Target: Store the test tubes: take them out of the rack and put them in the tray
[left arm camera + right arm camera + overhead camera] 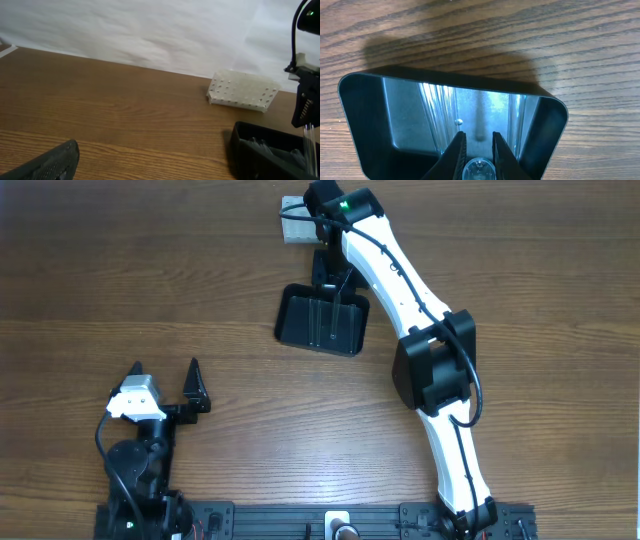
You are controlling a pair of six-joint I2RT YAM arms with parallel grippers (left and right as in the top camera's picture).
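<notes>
The right claw [478,136] is hanging straight over the black tray [365,130]. Its two fingers are clamping a clear test tube [477,168], whose rounded end is showing in the narrow gap between them. In the left wrist view this tube is hanging upright beneath the claw, with its lower end dipping behind the tray's near wall. It is probably not touching the tray floor, though that view is too hazy to settle it.

Other clear tubes [437,112] are lying crosswise on the tray floor, some near one side wall and at least one more by the opposite wall.

In the top view the tray is sitting around the middle of the wooden counter [520,260]. The white perforated rack [295,225] is standing beyond it, toward the far edge and slightly to the left, near the tray but apart from it. The right arm is stretching from its base at the lower right diagonally up to this spot.

The left claw [165,370] is resting low near its own base at the lower left, well apart from tray and rack, with its fingers spread wide apart.
</notes>
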